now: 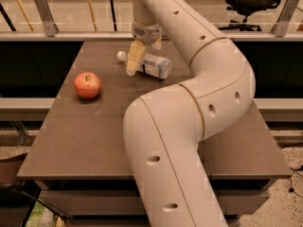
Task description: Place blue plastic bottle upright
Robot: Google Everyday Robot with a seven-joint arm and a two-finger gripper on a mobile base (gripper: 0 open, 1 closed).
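While the blue plastic bottle [156, 66] lies sideways on the table [71, 136], cap end nearer the apple [87, 85], gripper [135, 65] sits over its neck; grip status: cannot tell.

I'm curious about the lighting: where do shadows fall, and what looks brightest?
Camera view: warm, dim indoor light; the pale arm looks brightest; the apple drops a soft shadow on the table; the pincer hangs at the lying bottle.

Look: blue plastic bottle [154, 66], clear bluish, white cap, white label
Pose: on its side, cap pointing left
Place: far end of table [85, 126]
At its neck: gripper [134, 63]
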